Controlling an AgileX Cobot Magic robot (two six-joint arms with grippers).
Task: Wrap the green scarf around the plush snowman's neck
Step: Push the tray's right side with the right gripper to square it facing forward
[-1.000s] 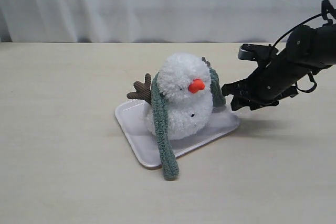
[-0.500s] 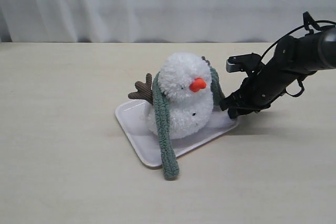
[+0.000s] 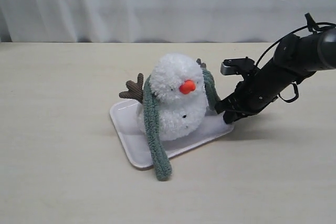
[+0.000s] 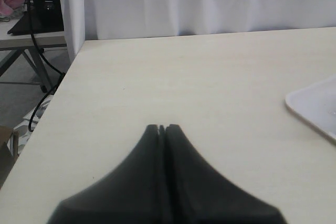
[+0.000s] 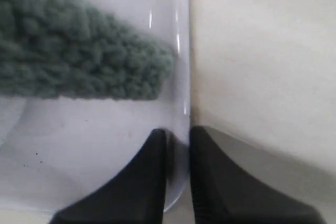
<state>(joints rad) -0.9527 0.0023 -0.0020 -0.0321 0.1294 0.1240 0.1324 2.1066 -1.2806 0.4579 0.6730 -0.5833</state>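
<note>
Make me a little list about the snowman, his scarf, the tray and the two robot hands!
Snowman: plush snowman sitting on the white tray, orange nose towards the camera.
Scarf: green scarf draped behind his head, with both ends hanging down the front, uncrossed. The long end reaches the table.
Right gripper: at the tray's rim beside the short scarf end, fingers close together astride the rim, seemingly pinching it.
Left gripper: shut, over bare table, away from the snowman.
Wrapped yet: no.
</note>
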